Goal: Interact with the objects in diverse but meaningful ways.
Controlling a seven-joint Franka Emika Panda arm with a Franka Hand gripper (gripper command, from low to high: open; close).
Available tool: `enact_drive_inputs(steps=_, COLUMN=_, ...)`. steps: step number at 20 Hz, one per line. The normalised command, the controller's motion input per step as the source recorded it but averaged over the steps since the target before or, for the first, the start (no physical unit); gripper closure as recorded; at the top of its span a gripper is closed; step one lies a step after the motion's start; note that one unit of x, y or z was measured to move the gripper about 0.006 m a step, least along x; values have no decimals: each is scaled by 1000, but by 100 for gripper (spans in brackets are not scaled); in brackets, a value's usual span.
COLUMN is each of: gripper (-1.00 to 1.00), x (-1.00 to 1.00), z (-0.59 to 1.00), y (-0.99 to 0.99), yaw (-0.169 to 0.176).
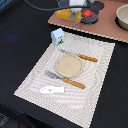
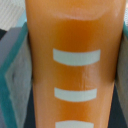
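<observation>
1. Your gripper (image 1: 75, 15) sits at the far edge of the scene over the brown board (image 1: 107, 27), and it is clamped on the golden bread loaf (image 2: 75, 65). The wrist view shows grey pads (image 2: 17, 85) pressed against both long flanks of the loaf.
2. The loaf's long axis runs straight between the pads, crossed by pale score marks, so you hold it across its narrow width.
3. In the exterior view the loaf (image 1: 67, 14) is held up over the board, just beside the red tomato (image 1: 88, 14), which is on its exterior-view right.
4. The grey pot (image 1: 122, 17) is right beside the loaf in the exterior view, with the tomato inside it.
5. The milk carton (image 1: 58, 36) and the white fish piece (image 1: 51, 89) are on the striped mat (image 1: 97, 80), nearer the camera.
6. Judging from this, any carry towards the pot is a short one.
</observation>
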Motion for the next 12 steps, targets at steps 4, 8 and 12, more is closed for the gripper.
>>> enact_drive_inputs(steps=4, gripper=100, x=-885, z=-679, y=-606, yaw=0)
enact_drive_inputs(steps=8, gripper=100, x=-926, z=-538, y=-579, yaw=-1)
enact_drive_inputs(steps=12, gripper=100, x=-956, z=-463, y=-541, yaw=-11)
